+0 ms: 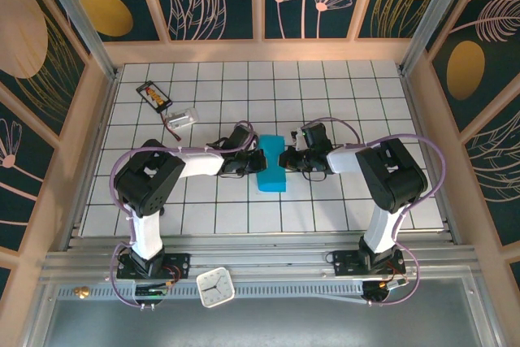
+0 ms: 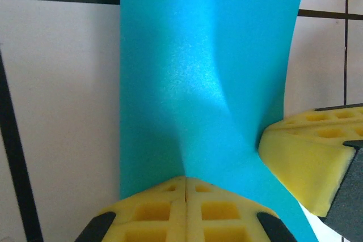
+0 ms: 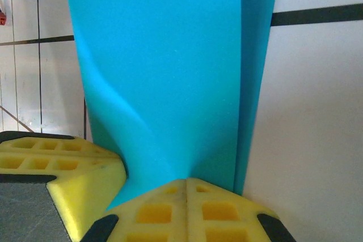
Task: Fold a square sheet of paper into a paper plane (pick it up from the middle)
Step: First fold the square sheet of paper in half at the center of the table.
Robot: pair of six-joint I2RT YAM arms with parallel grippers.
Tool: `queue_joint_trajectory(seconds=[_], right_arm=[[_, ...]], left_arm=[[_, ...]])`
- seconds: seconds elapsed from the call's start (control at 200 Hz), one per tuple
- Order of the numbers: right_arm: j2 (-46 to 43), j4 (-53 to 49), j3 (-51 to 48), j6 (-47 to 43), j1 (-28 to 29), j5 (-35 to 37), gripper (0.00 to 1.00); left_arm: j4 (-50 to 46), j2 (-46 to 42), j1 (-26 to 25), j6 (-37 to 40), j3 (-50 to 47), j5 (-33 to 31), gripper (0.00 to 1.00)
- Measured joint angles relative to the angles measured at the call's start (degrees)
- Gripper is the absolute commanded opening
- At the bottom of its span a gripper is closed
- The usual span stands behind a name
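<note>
The square sheet of paper [image 1: 270, 165] is teal-blue and folded into a narrow band on the white tiles at the table's middle. It rises and twists between both grippers [image 2: 210, 72] [image 3: 170, 66]. Whether it has a paper plane's pointed nose I cannot tell. My left gripper [image 1: 258, 160] comes from the left, and its yellow pads [image 2: 170, 208] are pressed together on the paper's edge [image 2: 186, 181]. Opposite it, my right gripper [image 1: 284, 158] is pinched on the other edge [image 3: 186, 182]. Each wrist view catches the other gripper's yellow finger [image 2: 312, 151] [image 3: 62, 165] close by.
A small black card with orange marks [image 1: 154, 95] lies at the back left, with a clear little object on a red cord [image 1: 184, 116] beside it. A white clock [image 1: 215, 288] sits on the front rail. Wooden frame walls [image 1: 106, 79] ring the tiled floor.
</note>
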Motion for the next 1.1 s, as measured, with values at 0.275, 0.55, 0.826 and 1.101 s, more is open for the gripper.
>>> queue_joint_trajectory(seconds=[0.275, 0.55, 0.826, 1.101], right_arm=[[0.00, -0.04, 0.02, 0.00, 0.00, 0.00, 0.00], [0.00, -0.17, 0.07, -0.02, 0.00, 0.00, 0.00], [0.09, -0.17, 0.11, -0.02, 0.00, -0.07, 0.00], [0.09, -0.17, 0.11, 0.00, -0.02, -0.07, 0.00]], left_arm=[[-0.52, -1.22, 0.94, 0.00, 2.80, 0.63, 0.15], [-0.61, 2.99, 3.19, 2.12, 8.33, 0.68, 0.10], [-1.09, 6.43, 4.63, 4.15, 8.74, 0.79, 0.10], [-1.81, 5.97, 5.27, 4.70, 9.66, 1.70, 0.15]])
